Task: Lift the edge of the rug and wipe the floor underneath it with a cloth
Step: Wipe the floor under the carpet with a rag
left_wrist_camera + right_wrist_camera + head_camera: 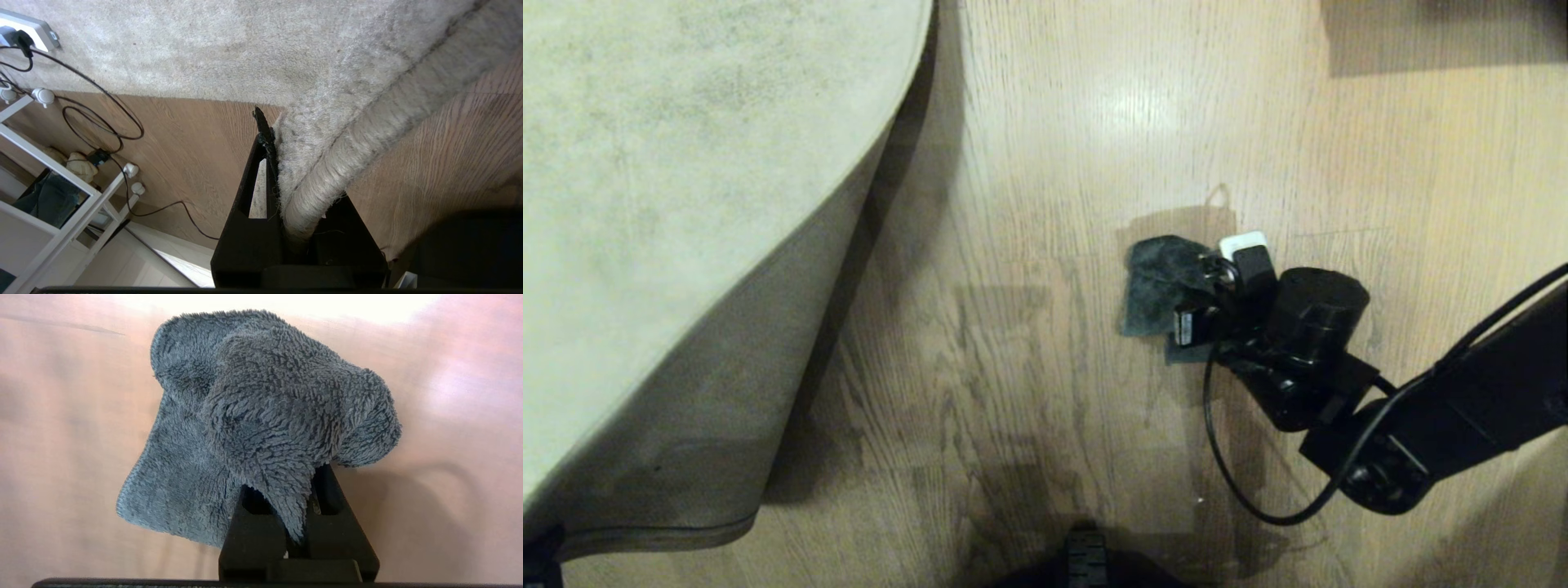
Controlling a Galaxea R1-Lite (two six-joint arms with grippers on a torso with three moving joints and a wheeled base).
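Note:
The pale grey-beige rug [670, 163] fills the left of the head view. Its rug edge [849, 237] hangs raised off the floor [1054, 163], with the grey-brown backing showing beneath. In the left wrist view my left gripper [286, 192] is shut on the rug's bound border [327, 163]. To the right of the rug, my right gripper [1201, 302] is low over the bare planks. It is shut on the dark grey cloth [1156, 286], which bunches ahead of the fingers. The right wrist view shows the fluffy cloth [261, 408] pinched between the jaws of the right gripper [286, 494].
Beyond the rug in the left wrist view lie a white power strip [28, 28], looping black cables [102, 122] and a white shelf frame [61, 175]. A dark shape [1445, 33] sits at the far right of the floor. My base [1086, 563] shows at the near edge.

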